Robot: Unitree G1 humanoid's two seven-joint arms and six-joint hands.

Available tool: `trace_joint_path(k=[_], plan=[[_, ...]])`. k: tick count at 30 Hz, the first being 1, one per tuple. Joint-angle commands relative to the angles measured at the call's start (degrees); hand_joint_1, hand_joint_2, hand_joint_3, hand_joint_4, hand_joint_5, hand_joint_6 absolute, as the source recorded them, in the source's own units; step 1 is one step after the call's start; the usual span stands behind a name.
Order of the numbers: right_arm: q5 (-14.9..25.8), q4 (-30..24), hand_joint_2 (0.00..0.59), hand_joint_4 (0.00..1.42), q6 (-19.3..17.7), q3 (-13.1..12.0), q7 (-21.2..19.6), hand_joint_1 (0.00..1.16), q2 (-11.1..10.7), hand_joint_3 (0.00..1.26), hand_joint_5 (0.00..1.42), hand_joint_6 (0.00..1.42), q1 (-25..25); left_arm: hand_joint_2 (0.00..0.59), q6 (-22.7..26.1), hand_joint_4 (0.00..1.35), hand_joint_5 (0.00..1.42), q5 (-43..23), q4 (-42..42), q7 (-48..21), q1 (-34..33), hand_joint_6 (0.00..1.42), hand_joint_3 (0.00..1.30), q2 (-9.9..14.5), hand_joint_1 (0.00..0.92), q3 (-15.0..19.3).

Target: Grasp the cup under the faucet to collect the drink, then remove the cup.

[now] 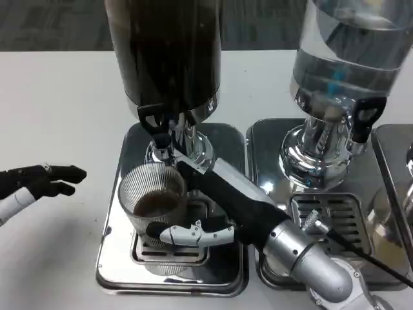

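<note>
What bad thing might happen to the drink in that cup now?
The right hand is open around the ribbed clear cup, which holds dark drink. A tilt while moving it could spill drink onto the metal drip tray. The black faucet sits just above the cup's rim, so lifting straight up might knock it.

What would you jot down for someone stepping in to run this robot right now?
Right hand is open around the ribbed clear cup, which holds some dark drink.
Left hand hovers over the white table, holding nothing.
The cup sits over the drip tray, just in front of the faucet of the dark drink dispenser.
Done: hand placed around the cup, some drink collected.
Left: grasp the cup, then take it away from the dispenser.
</note>
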Motion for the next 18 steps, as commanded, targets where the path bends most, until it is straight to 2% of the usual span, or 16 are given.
trace_joint_path(k=[1, 18], plan=[[-2.0, -2.2, 0.195, 0.00, 2.0, 0.6, -1.6, 0.65, -0.2, 0.00, 0.19, 0.26, 1.4, 0.100, -0.3, 0.24, 0.27, 0.2, -0.3, 0.1, 0.8, 0.21, 0.33, 1.2, 0.000, -0.1], [-4.9, -4.6, 0.208, 0.02, 4.9, 2.2, -2.7, 0.67, -0.4, 0.00, 0.24, 0.31, 1.8, 0.106, 0.0, 0.25, 0.27, 0.0, -1.3, 0.3, 1.8, 0.21, 0.33, 1.5, 0.000, 0.0]])
